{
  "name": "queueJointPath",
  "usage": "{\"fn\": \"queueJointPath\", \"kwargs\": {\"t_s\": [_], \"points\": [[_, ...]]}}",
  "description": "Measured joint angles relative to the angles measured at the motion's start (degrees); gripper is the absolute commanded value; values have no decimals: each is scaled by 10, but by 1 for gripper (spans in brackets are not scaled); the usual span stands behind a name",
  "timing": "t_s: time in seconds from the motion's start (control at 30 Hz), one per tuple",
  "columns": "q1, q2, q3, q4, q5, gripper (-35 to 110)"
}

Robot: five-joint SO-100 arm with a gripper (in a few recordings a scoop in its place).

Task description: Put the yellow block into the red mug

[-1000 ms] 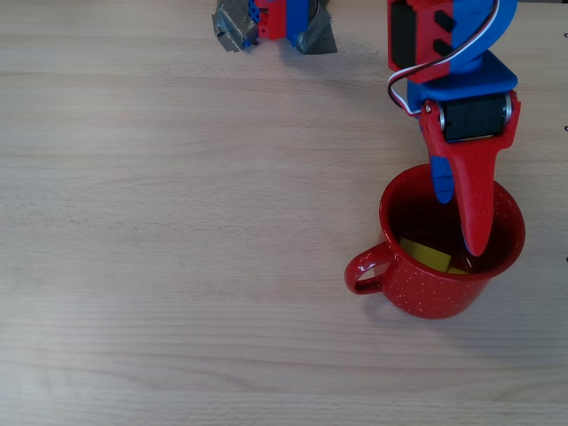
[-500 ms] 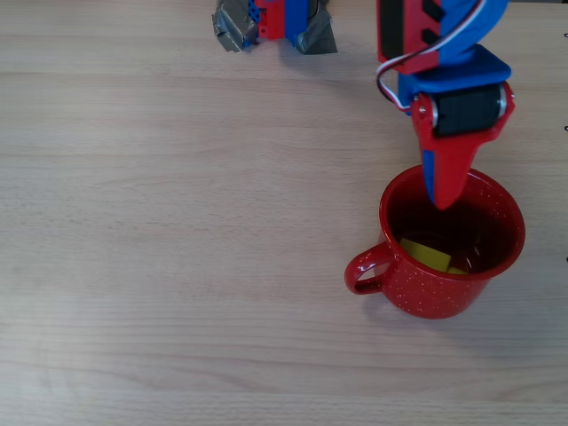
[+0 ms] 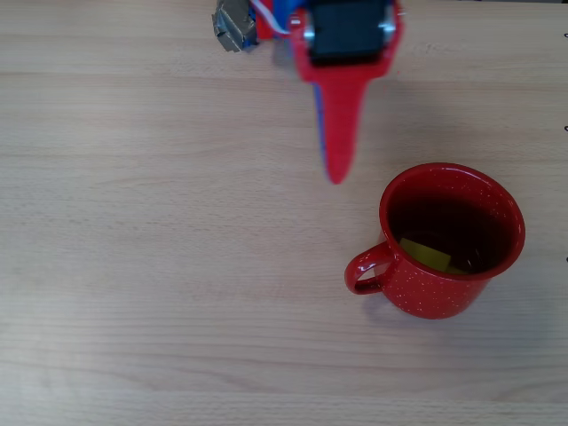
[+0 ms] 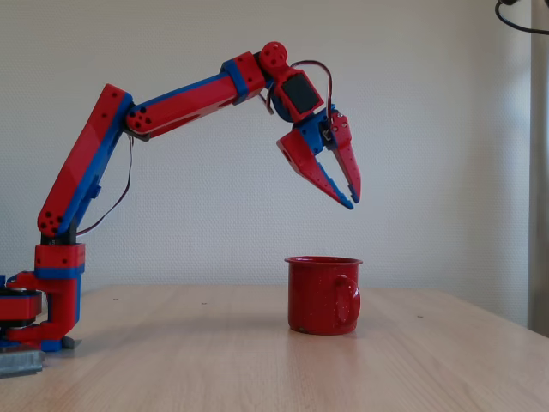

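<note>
Partly hidden by the red mug's (image 3: 417, 293) wall, the yellow block (image 3: 424, 255) lies inside; the pincer (image 4: 352, 199) hangs empty, fingertips together.

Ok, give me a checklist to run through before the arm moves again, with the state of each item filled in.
1. Yellow block inside the red mug: ok, it lies on the bottom in the overhead view.
2. Mug upright on the table: ok in both views.
3. Gripper clear of the mug: ok, it hangs well above the rim in the fixed view, and up and to the left of the mug in the overhead view.
4. Jaws empty: ok, nothing between them.
5. Jaws shut: ok, the tips meet in the fixed view.
6. Block lying flat: cannot tell, the mug's wall hides part of it.
</note>
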Motion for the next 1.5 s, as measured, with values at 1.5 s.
{"fn": "queueJointPath", "kwargs": {"t_s": [1.5], "points": [[57,867,999,-229,-3,0]]}}
